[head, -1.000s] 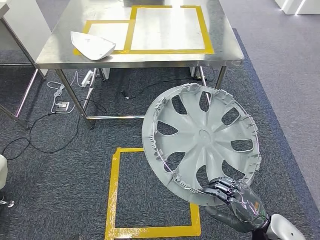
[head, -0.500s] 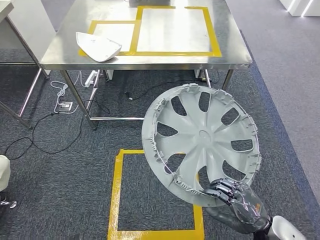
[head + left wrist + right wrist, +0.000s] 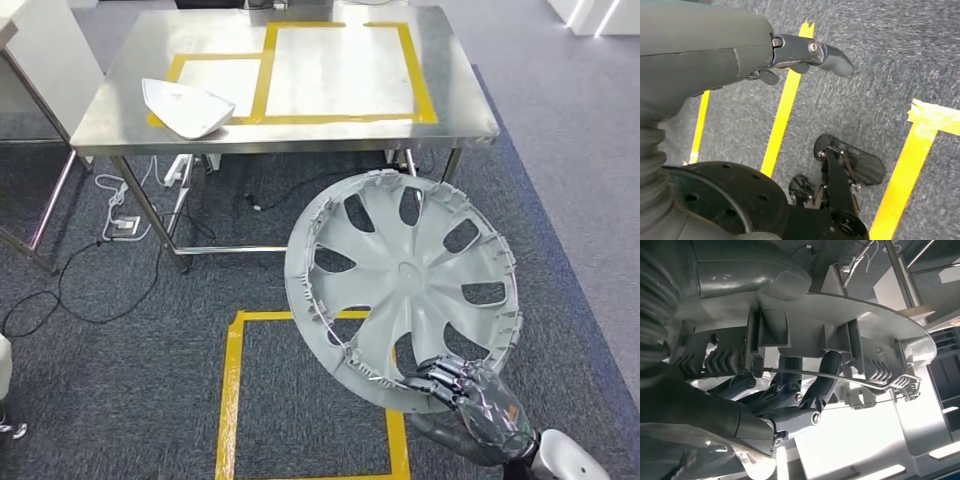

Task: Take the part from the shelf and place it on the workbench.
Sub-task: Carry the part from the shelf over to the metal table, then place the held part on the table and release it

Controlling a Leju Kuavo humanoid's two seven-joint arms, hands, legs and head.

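Near the lower right of the head view, the right hand (image 3: 472, 395) grips the hubcap (image 3: 404, 285) by its near rim, fingers curled over the edge and thumb beneath, with the disc held out tilted above the carpet. Against the frames a moment ago, the workbench (image 3: 453, 120) sits lower and fuller in view while the hubcap keeps its place, so the whole view has shifted, and I judge the robot to be closing on the bench, with placing still ahead. The left hand (image 3: 806, 52) hangs over the floor with fingers loose, holding nothing. Yellow tape frames two bays on the steel top; a white panel (image 3: 189, 107) lies across the left one. Cables trail beneath, and taped lines mark grey carpet.
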